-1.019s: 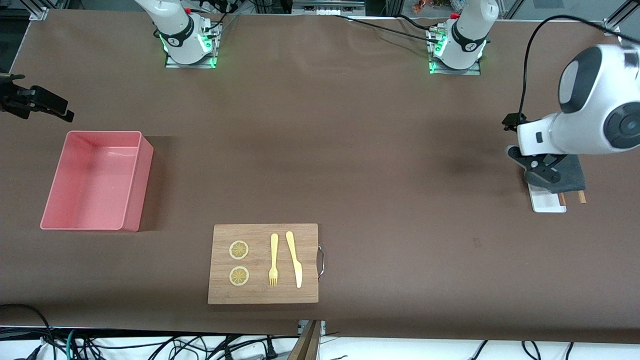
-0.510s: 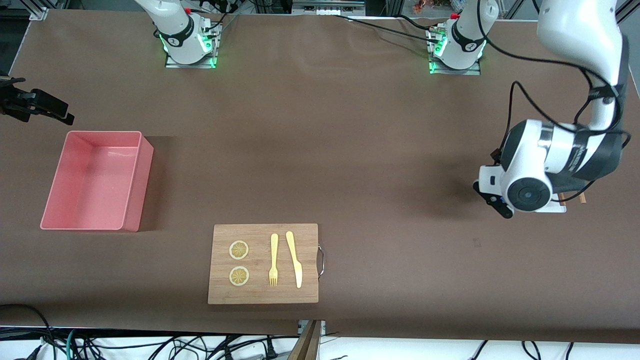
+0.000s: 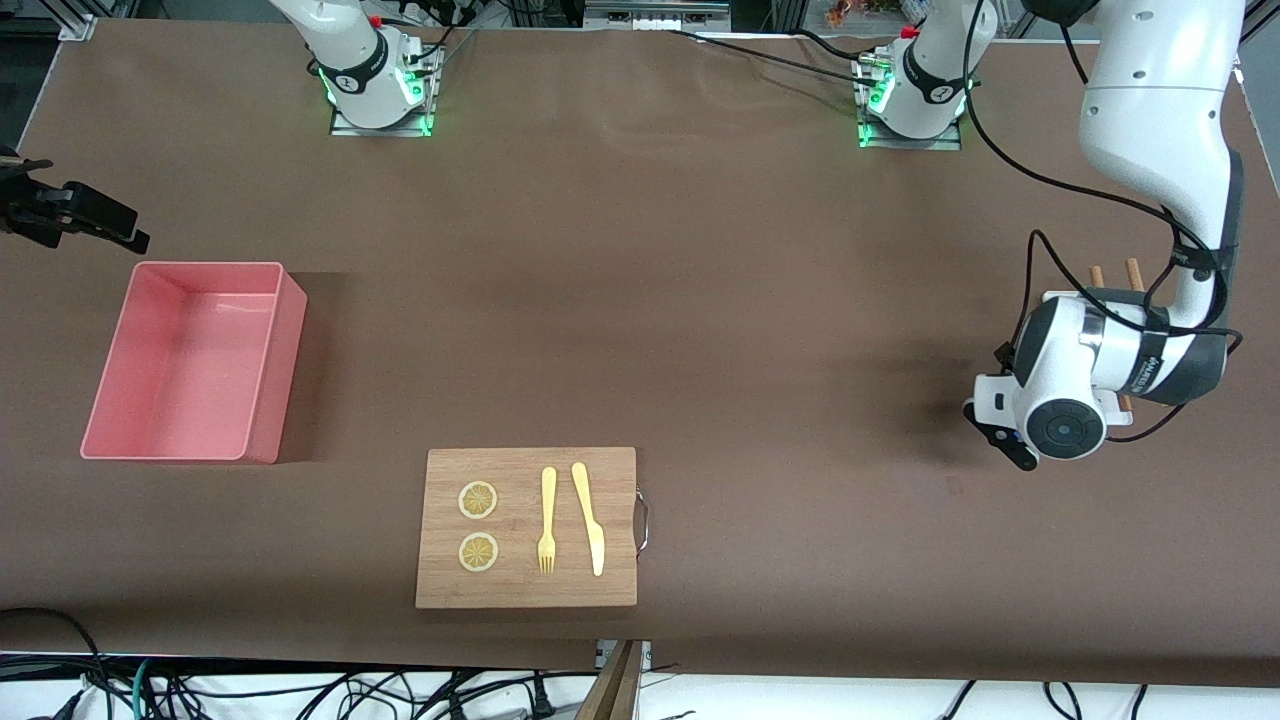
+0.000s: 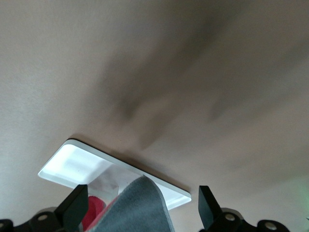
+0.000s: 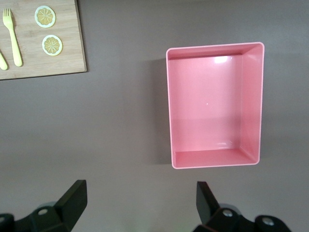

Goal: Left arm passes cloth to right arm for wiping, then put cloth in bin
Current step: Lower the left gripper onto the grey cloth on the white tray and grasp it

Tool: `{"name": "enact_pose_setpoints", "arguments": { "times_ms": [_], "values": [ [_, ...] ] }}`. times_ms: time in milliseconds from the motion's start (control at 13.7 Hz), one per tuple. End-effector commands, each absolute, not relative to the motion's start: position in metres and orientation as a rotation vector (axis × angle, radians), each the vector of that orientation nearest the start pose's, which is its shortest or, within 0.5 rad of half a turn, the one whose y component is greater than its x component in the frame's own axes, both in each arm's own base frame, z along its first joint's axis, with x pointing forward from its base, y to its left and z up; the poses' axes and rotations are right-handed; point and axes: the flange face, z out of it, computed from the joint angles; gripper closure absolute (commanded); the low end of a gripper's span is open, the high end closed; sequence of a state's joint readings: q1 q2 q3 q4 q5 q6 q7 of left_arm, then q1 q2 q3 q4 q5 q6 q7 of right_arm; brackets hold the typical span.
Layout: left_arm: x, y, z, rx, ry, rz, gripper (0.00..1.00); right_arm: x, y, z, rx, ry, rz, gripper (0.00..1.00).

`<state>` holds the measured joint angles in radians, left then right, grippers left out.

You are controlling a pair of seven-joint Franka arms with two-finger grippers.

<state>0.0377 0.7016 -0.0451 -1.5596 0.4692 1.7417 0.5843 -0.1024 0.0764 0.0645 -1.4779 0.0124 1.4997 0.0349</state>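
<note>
The cloth (image 4: 140, 209), dark grey with a red-pink underside, lies on a small white tray (image 4: 77, 164). My left gripper (image 4: 141, 212) hangs just over it, open, its fingers (image 4: 75, 209) wide apart on either side of the cloth. In the front view the left arm's wrist (image 3: 1065, 400) covers the cloth. My right gripper (image 3: 95, 215) hovers open beside the pink bin (image 3: 285, 370) at the right arm's end of the table, with nothing between its fingers (image 5: 72, 200). The right wrist view shows the bin (image 5: 251, 101) with nothing in it.
A wooden board (image 3: 610, 480) with two lemon slices (image 3: 478, 500), a fork (image 3: 547, 520) and a knife (image 3: 590, 520) lies near the front edge. Two wooden sticks (image 3: 1097, 275) poke out past the left arm.
The left arm has swung round and lowered its wrist over the white tray, now covering the cloth in the front view. The right arm has hardly moved.
</note>
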Motion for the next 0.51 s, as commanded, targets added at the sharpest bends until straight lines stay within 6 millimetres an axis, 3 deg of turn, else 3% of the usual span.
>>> {"name": "enact_pose_setpoints", "arguments": {
  "times_ms": [0,291,437],
  "values": [
    [0.648,0.059,0.204,-2.569,1.075,0.882,0.0,0.575,-0.025,0.617,-3.102,0.101,0.054,0.0],
    [0.639,0.067,0.19,-2.558,1.077,0.935,0.0,0.574,-0.027,0.619,-3.114,0.107,0.04,0.0],
    [0.633,0.075,0.185,-2.546,1.143,0.983,0.0,0.575,-0.026,0.609,-3.115,0.105,0.071,0.0]
  ]
}}
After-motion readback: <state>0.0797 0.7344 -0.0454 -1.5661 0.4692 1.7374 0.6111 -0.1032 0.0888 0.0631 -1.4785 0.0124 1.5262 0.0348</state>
